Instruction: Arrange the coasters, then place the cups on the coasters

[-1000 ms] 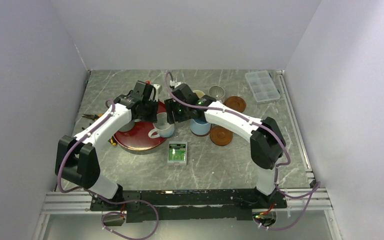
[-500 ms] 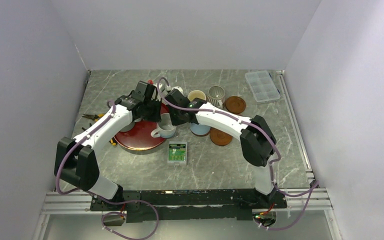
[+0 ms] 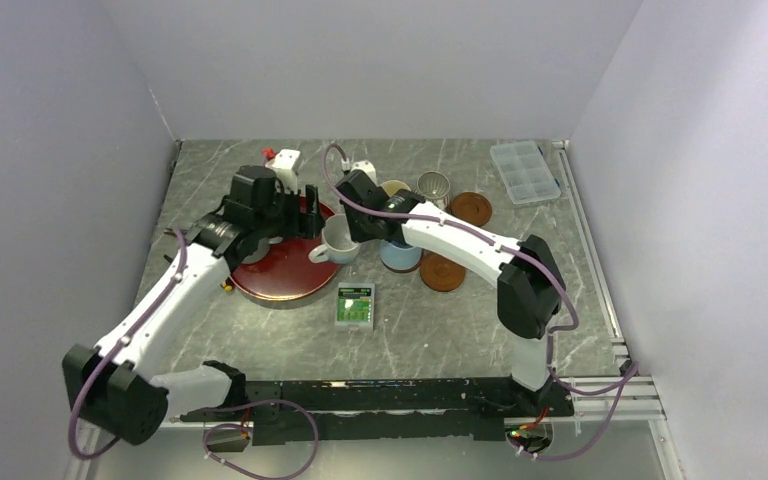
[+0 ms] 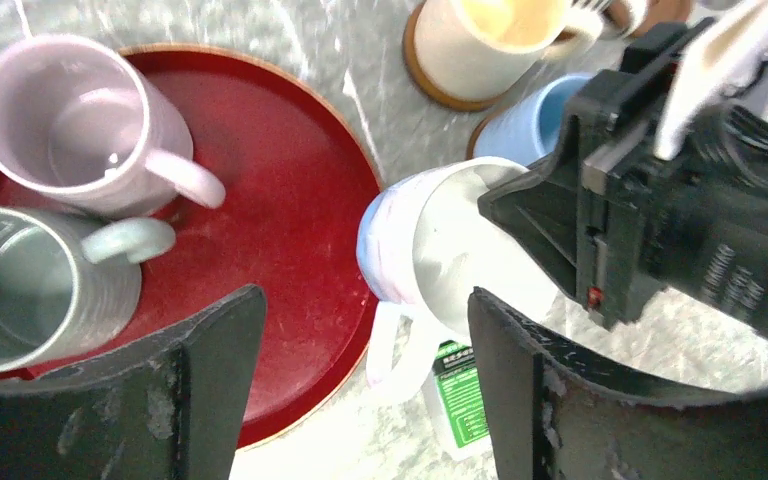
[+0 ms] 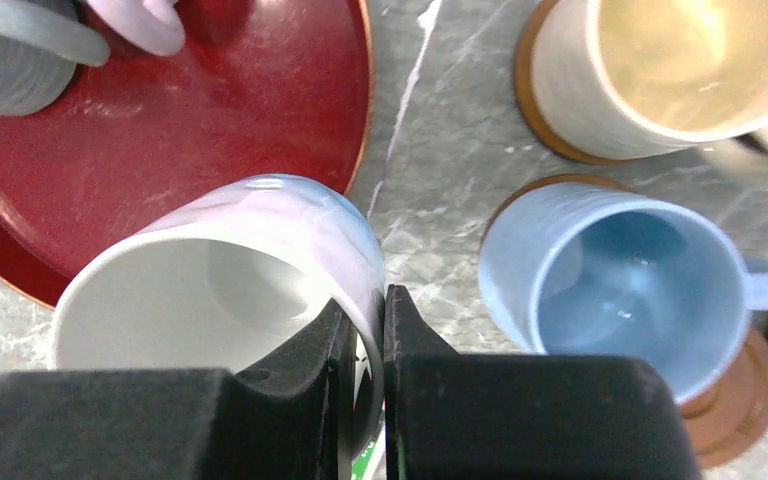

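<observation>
The right pincer [image 5: 365, 310] pinched the white cup [image 5: 210, 270] at its rim, the left pincer [image 4: 360, 330] spread; a bare coaster [image 3: 442, 271] lay rightward.

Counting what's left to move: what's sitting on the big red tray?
A mauve-pink mug and a grey-green mug stand on the tray. The left end effector blocks part of its rim in the wrist view.

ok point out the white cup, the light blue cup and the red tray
white cup [image 5: 195, 300], right wrist view, on its inner wall
light blue cup [image 5: 625, 300], right wrist view, on its inside bottom
red tray [image 4: 290, 230], left wrist view, on a bare part of its floor
</observation>
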### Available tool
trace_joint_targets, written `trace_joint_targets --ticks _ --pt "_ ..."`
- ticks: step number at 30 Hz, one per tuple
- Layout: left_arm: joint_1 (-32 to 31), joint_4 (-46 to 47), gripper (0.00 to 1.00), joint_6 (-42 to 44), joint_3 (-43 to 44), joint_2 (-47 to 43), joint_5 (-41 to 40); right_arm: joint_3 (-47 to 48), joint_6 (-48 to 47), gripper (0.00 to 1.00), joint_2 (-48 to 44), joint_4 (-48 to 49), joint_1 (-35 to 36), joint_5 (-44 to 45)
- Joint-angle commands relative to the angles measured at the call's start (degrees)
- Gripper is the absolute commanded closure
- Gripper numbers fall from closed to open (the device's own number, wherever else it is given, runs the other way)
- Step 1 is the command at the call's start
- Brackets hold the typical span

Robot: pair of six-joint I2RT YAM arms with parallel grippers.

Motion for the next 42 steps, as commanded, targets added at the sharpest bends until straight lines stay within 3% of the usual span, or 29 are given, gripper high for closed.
trace_joint_targets --ticks 1,7,10,19,27,34,42 --pt "0.08 6.78 0.18 0.75 -1.71 -5.54 -0.96 5.89 -1.19 1.0 -6.86 -0.19 -0.7 7.16" --pt "2.44 8.4 0.07 0.84 -3.49 -11.12 -6.16 13.15 -5.8 1.0 -10.63 -9.34 -2.67 18.76" --pt "5.99 7.94 0.07 0.06 -3.17 -11.79 -6.58 12.44 -8.02 1.0 -15.22 -11.04 -6.72 18.84" --pt "8.98 7.52 0.07 -0.73 -3.01 -10.53 -5.89 -0.4 -17.59 1.0 -24.67 -5.0 -28.87 1.42" --pt "9.16 7.48 0.07 0.1 -3.14 -10.22 -6.42 -8.11 -26.89 1.0 -23.25 3.77 -45.17 -15.78" --pt "9.16 7.65 0.07 -0.06 -3.16 -9.5 -5.2 -10.22 -35.56 1.0 -17.78 10.62 -49.04 -24.86" --pt "9.14 7.23 0.08 -0.36 -2.84 -8.58 -4.69 -2.32 -43.3 1.0 -6.0 4.88 -49.73 -27.32"
